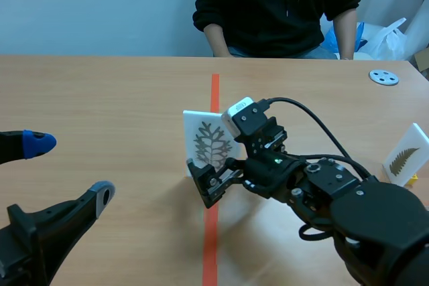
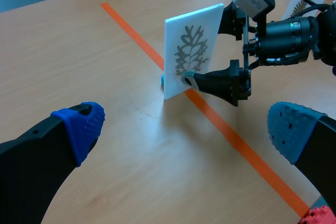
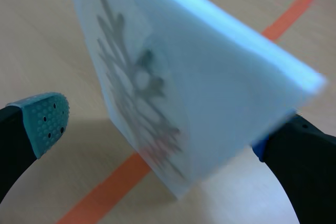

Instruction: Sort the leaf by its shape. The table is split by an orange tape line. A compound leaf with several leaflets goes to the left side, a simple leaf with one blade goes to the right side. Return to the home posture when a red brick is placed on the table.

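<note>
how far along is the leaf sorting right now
Nothing looks sorted yet: the white card with the grey leaf print stands on the orange tape line, on neither side. In hand: the right gripper brackets it, fingers open. The left gripper is open and empty. Left to do: grip it and set it on its side.

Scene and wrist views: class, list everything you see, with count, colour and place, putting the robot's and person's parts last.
table: one, light brown.
tape: one line, orange, down the table's middle.
cards: two, white with grey leaves; one upright on the tape, one far right on a yellow stand.
disc: one, grey, right side, far end.
red piece: one, studded, by the tape's near end, partly seen.
bag: one, white, beyond the table's right corner.
person: one, black top, seated across the table.
left gripper: one, black with blue pads, open, over the left side.
right gripper: one, black, open around the middle card.
</note>
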Motion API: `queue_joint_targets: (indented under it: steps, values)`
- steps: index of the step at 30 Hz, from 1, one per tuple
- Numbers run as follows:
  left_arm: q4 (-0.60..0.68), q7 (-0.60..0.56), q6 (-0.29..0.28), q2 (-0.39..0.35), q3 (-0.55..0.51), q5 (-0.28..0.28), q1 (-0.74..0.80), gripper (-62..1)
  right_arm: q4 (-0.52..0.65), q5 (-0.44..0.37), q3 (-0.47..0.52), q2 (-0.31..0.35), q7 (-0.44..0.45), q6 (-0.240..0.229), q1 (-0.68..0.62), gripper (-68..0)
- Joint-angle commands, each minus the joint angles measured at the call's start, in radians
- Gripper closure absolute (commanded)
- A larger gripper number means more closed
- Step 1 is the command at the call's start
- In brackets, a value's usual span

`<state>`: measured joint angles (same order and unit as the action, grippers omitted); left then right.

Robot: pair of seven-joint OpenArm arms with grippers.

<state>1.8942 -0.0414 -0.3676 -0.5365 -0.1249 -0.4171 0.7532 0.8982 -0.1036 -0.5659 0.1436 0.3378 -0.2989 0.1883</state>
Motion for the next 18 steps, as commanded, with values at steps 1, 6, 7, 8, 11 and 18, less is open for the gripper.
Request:
queue_joint_targets:
  steps: [1, 6, 7, 8, 11, 18]
  values:
    - [0.018, -0.014, -0.001, 0.007, 0.001, -0.009, -0.003, -62.3, 0.022, -0.008, 0.0, 0.006, 0.028, 0.003, 0.012, -67.9]
    - [0.018, -0.014, -0.001, 0.007, 0.001, -0.009, -0.003, -62.3, 0.022, -0.008, -0.024, 0.006, 0.028, 0.004, 0.011, -58.5]
    - [0.018, -0.014, -0.001, 0.007, 0.001, -0.009, -0.003, -62.3, 0.022, -0.008, -0.024, 0.006, 0.028, 0.004, 0.011, -54.0]
    - [0.018, -0.014, -0.001, 0.007, 0.001, -0.009, -0.003, -62.3, 0.022, -0.008, -0.024, 0.006, 0.028, 0.003, 0.011, -50.3]
    - [0.018, -0.014, -0.001, 0.007, 0.001, -0.009, -0.003, -62.3, 0.022, -0.008, -0.024, 0.006, 0.028, 0.003, 0.011, -42.7]
    - [0.018, -0.014, -0.001, 0.007, 0.001, -0.009, -0.003, -62.3, 0.022, -0.008, -0.024, 0.009, 0.029, 0.003, 0.011, -28.2]
